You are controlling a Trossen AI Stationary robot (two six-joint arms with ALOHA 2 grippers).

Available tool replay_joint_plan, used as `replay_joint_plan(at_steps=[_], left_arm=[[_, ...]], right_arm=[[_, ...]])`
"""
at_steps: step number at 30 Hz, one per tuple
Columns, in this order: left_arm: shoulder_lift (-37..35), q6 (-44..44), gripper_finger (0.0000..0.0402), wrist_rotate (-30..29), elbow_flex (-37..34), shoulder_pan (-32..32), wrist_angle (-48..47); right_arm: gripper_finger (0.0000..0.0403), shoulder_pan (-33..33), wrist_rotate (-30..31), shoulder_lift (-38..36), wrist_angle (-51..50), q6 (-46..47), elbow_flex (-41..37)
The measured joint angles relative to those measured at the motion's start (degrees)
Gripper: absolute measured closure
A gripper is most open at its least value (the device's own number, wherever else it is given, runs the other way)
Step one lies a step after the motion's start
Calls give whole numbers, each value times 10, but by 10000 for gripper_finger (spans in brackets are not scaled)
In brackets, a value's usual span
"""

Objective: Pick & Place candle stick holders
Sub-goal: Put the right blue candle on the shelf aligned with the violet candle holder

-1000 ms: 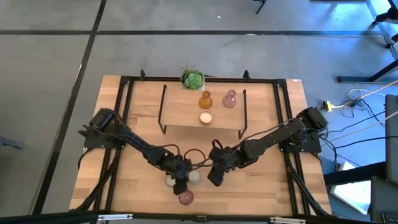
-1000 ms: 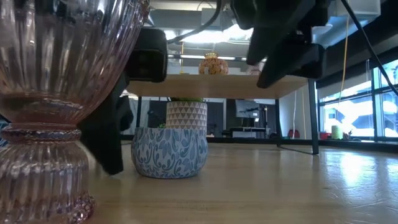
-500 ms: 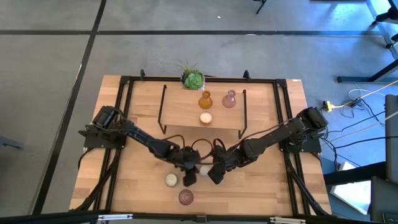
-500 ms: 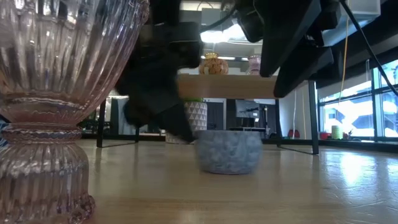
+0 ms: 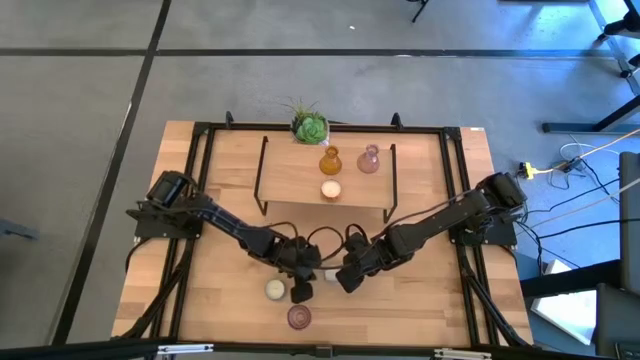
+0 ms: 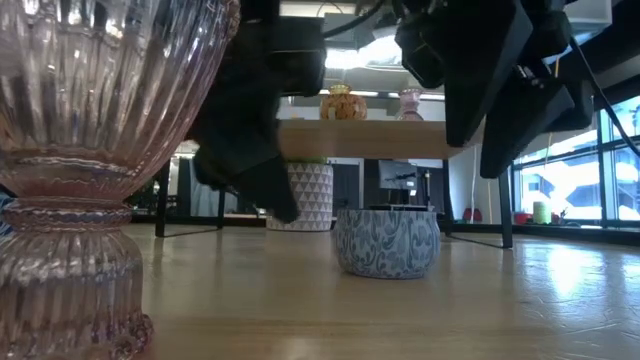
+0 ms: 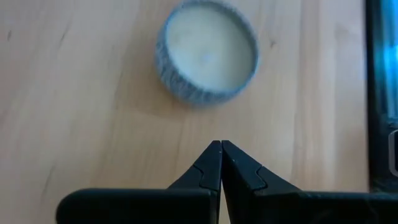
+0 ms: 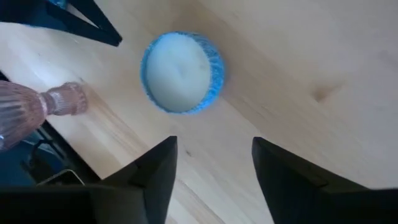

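Nearest the table's front edge I see a pinkish-purple ribbed glass candle holder standing upright, looming at the low camera. Just behind it, toward the shelf, a cream-white round holder sits on the wooden table, and my left gripper hangs just beside it with its fingers clenched together on nothing, their tips pressed flat against each other. A second low round holder, cream-filled with a blue-and-white patterned wall, stands between the two grippers, a little nearer the shelf than the first; it is free of both. My right gripper is just beside it on the far side from the left one, fingers spread wide and released, the holder lying ahead of them untouched. Farther back stands the low wooden shelf on dark legs, carrying a third cream-white holder near its front edge, and behind that an amber glass holder and another pinkish glass one side by side. Beyond the shelf, at the table's far edge, is a green spiky potted plant.
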Motion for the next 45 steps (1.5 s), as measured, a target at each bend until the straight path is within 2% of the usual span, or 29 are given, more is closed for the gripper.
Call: replay_joint_plan(at_steps=[2,5,9,12,15,20,30,45], left_arm=[[-4,-9,399,-25,0,-11,-18],[-22,-24,400,-93,0,-31,-36],[-55,-45,399,-191,0,-55,-94],[-78,-54,400,-224,2,-65,-122],[-89,-60,399,-227,1,-70,-149],[-98,-78,399,-229,0,-73,-180],[-125,-108,399,-292,-1,-95,-225],[-139,-108,399,-301,0,-94,-238]], right_arm=[[176,-2,-1,8,11,0,0],[159,-5,-3,22,24,-1,0],[154,-8,-11,40,34,0,0],[158,-13,-6,47,39,0,0],[165,-19,15,46,37,-1,0],[178,-32,15,53,42,-3,0],[202,-33,13,60,47,-5,0],[272,-34,1,60,31,-5,0]])
